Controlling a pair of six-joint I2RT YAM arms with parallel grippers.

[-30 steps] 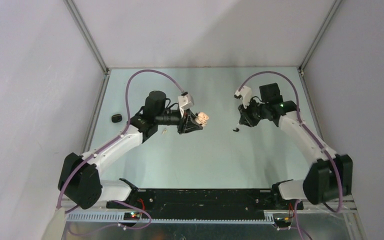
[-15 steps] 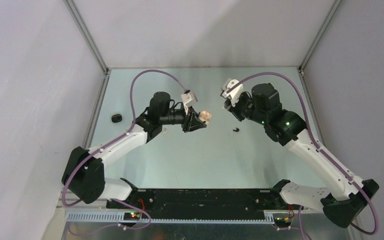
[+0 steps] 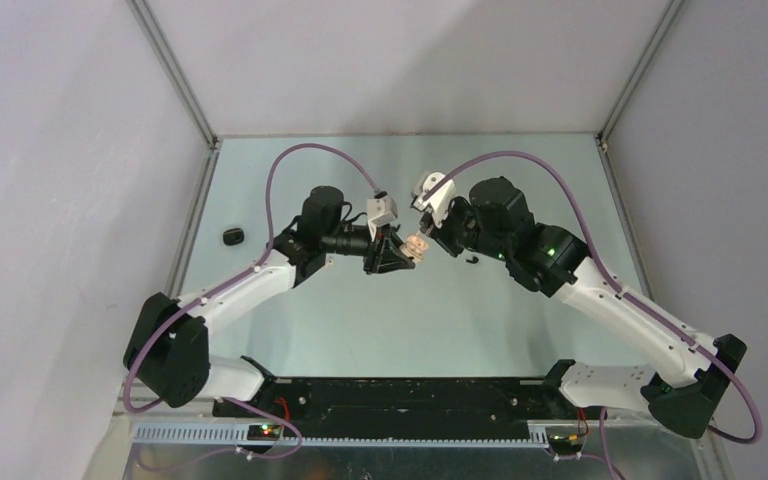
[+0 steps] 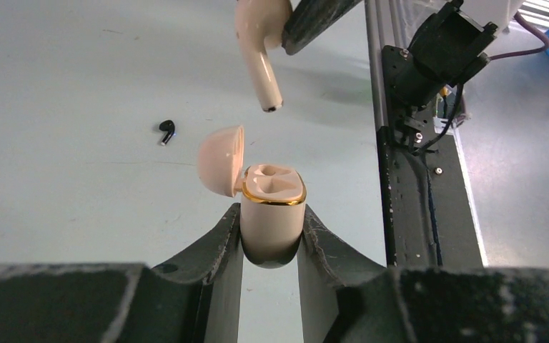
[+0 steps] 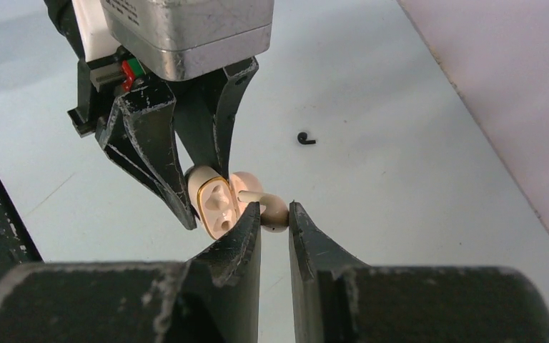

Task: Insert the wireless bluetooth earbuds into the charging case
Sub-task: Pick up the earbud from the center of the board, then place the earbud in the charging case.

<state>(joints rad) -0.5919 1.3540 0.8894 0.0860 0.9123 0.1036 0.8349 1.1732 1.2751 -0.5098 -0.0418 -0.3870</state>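
Right claw [image 5: 275, 213] pinches a cream earbud [image 4: 261, 64], head half hidden; left claw [image 4: 270, 223] clamps the open case [image 4: 273, 189].

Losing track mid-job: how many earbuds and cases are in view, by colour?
Cream earbud, held by right gripper: 1
Black earbud, on the table: 1
Cream case, open, in left gripper: 1
Small black item at table's left, unclear: 1
Cream earbud, on the table by left arm: 1
Total: 5
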